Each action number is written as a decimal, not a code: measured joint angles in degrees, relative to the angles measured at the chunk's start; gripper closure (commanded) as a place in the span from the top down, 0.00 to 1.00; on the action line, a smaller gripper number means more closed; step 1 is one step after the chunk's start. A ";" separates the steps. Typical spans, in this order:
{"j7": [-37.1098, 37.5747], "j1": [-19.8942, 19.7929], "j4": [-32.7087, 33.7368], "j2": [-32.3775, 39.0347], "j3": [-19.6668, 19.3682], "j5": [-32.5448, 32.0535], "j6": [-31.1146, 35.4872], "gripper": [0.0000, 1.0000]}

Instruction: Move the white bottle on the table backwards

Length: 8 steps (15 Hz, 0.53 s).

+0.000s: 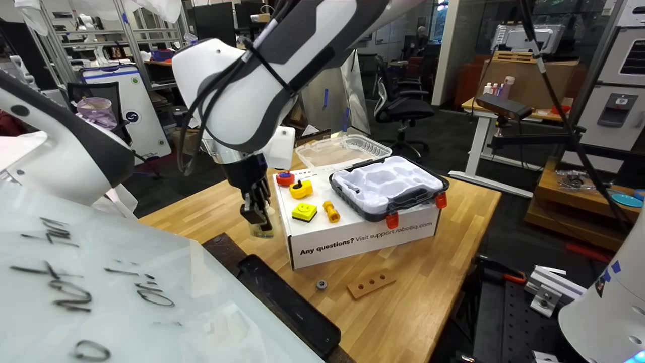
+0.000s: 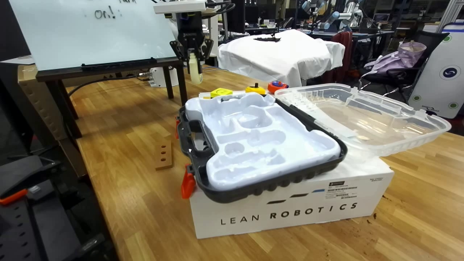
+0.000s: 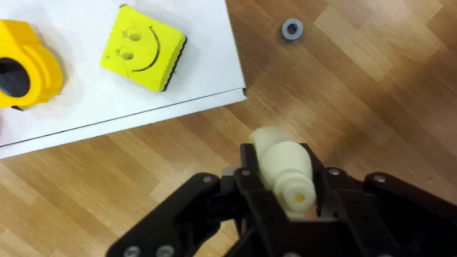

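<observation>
The fingers hold the bottle between them, just beside the box on the bench; the bottle is held clear of the wood. In an exterior view a side of the box reads "Any questions? Visit support.robotiq.com", and in an exterior view a further side says "LEAN ROBOTICS", while the board carries a handwritten "on!".

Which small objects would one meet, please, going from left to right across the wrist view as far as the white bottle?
Yellow object with a black knob, cut off by the picture's left edge → yellow smiley-faced block → white bottle, held in the gripper.
</observation>
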 measured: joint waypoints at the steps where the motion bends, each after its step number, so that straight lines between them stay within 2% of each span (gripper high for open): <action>1: 0.00 0.00 1.83 1.19 -0.47 -0.64 -0.04 0.08; 8: -0.02 0.41 14.97 12.97 -1.53 -1.71 -0.96 0.08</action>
